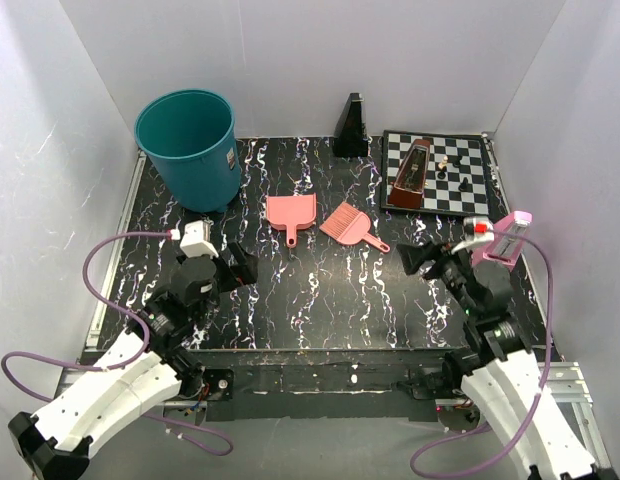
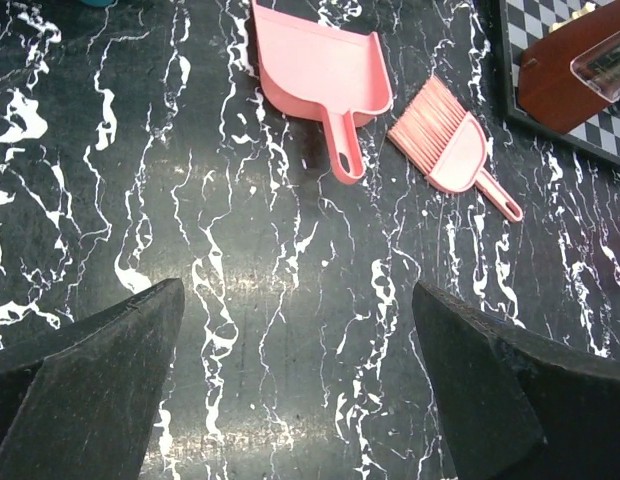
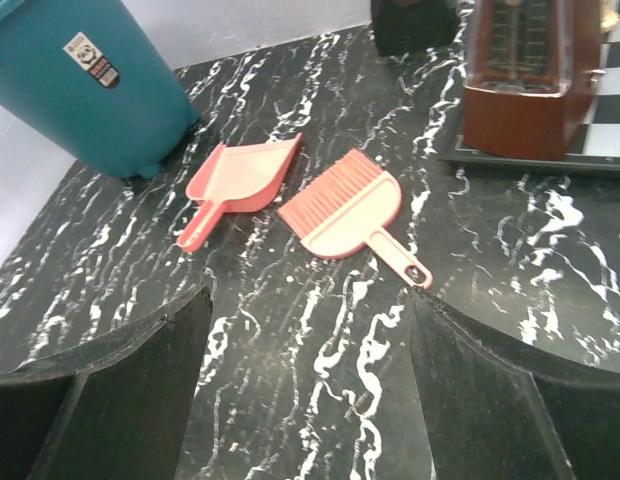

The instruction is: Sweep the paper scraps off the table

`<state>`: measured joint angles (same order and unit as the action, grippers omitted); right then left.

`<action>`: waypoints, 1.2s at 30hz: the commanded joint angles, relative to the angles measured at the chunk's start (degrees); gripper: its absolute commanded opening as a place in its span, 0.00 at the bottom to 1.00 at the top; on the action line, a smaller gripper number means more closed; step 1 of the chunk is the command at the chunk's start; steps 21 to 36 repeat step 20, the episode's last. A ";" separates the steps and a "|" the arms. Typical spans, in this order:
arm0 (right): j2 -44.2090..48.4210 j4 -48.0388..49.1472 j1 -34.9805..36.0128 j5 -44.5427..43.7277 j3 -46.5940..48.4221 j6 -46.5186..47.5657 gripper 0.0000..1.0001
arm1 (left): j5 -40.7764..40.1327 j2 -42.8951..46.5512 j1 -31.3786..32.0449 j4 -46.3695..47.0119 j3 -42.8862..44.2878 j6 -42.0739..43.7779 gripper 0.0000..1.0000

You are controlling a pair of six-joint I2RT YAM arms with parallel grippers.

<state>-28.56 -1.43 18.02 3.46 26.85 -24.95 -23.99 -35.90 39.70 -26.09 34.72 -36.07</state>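
No paper scraps show in any view. The black marble-streaked table (image 1: 320, 295) carries a pink dustpan (image 1: 292, 212) and a pink hand brush (image 1: 348, 222) side by side at its middle. Both also show in the left wrist view, dustpan (image 2: 320, 70) and brush (image 2: 445, 135), and in the right wrist view, dustpan (image 3: 245, 175) and brush (image 3: 345, 205). My left gripper (image 1: 235, 268) is open and empty (image 2: 298, 295), hovering over bare table near the dustpan. My right gripper (image 1: 415, 258) is open and empty (image 3: 310, 300), just short of the brush's handle.
A teal bin (image 1: 190, 145) stands at the back left. A chessboard (image 1: 460, 175) with small pieces and a brown metronome (image 1: 412, 172) lies at the back right. A black wedge-shaped object (image 1: 351, 127) stands at the back wall. A pink metronome (image 1: 510, 238) stands beside the right arm.
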 commanded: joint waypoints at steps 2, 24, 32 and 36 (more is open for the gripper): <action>14.47 0.11 -0.09 -5.75 -10.22 3.42 0.83 | -2.74 3.20 0.29 4.46 -6.23 -1.98 0.98; 21.70 -3.67 -0.09 -7.77 -13.49 2.54 0.82 | -5.02 3.12 0.37 7.28 -9.32 -1.46 0.98; 21.70 -3.67 -0.09 -7.77 -13.49 2.54 0.82 | -5.02 3.12 0.37 7.28 -9.32 -1.46 0.98; 21.70 -3.67 -0.09 -7.77 -13.49 2.54 0.82 | -5.02 3.12 0.37 7.28 -9.32 -1.46 0.98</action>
